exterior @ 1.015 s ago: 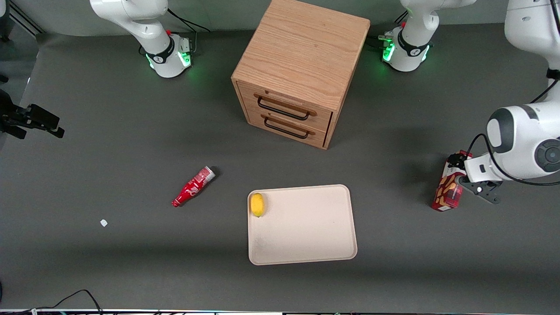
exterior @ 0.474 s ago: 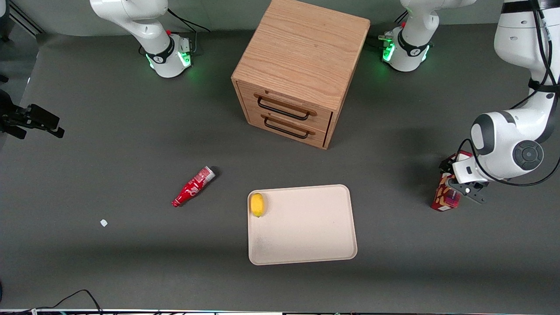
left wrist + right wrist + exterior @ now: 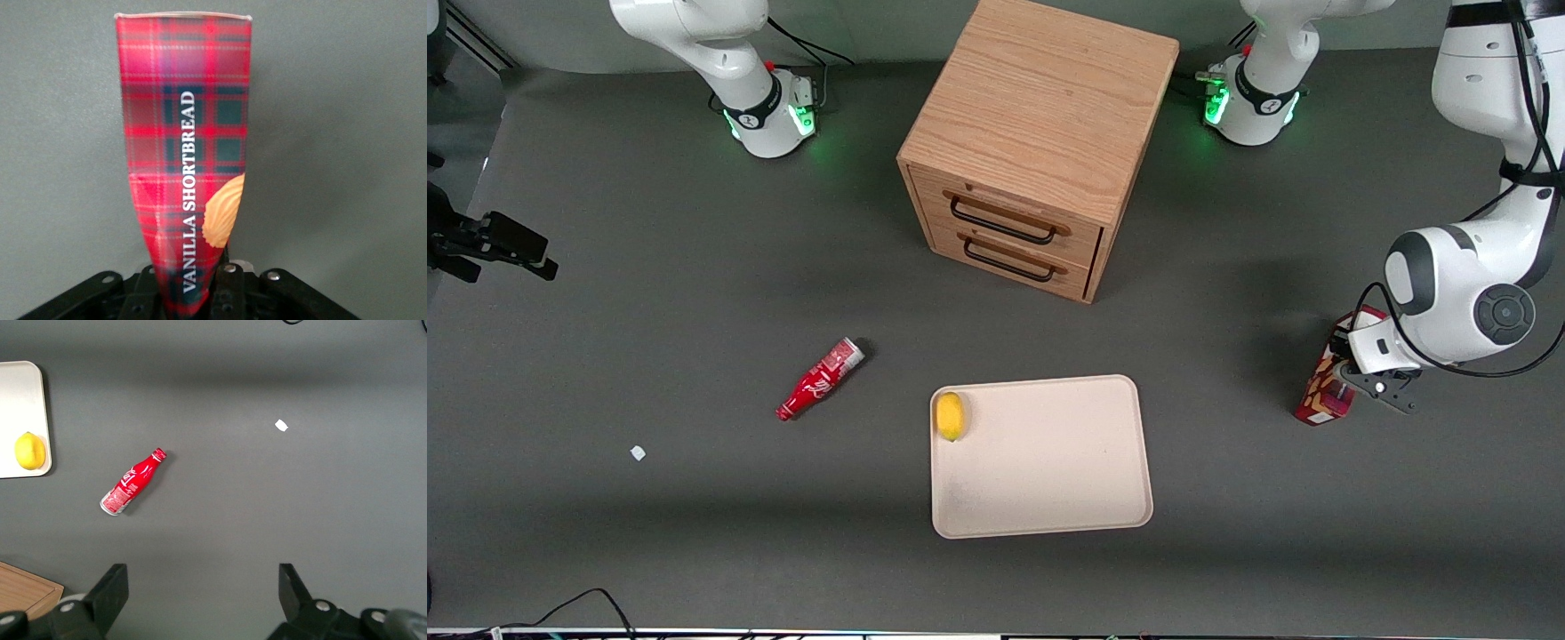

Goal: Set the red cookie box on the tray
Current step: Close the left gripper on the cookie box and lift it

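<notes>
Item: red cookie box (image 3: 1323, 391), clenched in my hand (image 3: 200, 293), tilted at working arm's end. Step: grasp. Next, I judged: set it down near here and open my hand.

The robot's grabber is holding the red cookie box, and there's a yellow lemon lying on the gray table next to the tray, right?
Almost. The gripper is shut on the slim red plaid cookie box at the working arm's end of the table, but the yellow lemon isn't on the gray table. The front view shows it lying on the flat cream-beige tray, near one corner.
</notes>
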